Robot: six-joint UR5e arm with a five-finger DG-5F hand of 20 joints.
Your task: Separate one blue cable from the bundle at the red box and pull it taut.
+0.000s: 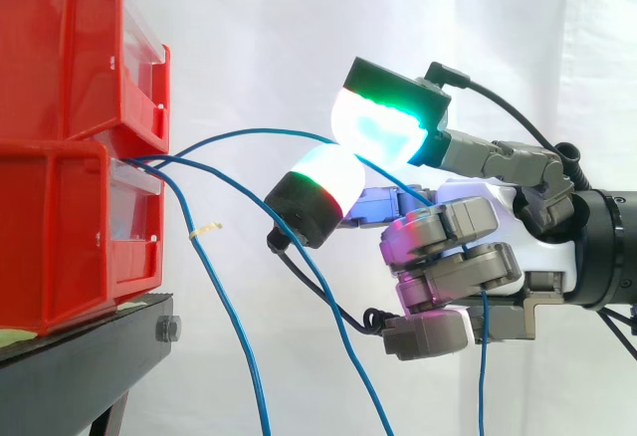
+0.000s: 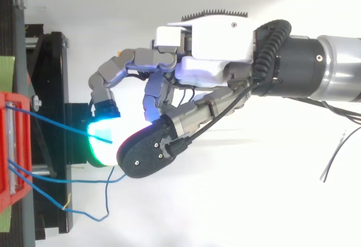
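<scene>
Right of the stacked bins, the robot hand point(image 1: 458, 262) pinches one thin blue cable point(image 2: 62, 125) between two rounded, glowing fingertip pads point(image 1: 378, 127). Its other grey, blocky fingers are curled toward the palm. That cable runs in a shallow arc from the pads to the seam between the two glossy red bins point(image 1: 60, 227). Loose blue cables point(image 1: 236, 327) droop from the same seam, below the pads. Both bins sit at the edge of a black counter point(image 1: 80, 356). Open room before the white curtain point(image 1: 299, 38) separates hand and bins.
</scene>
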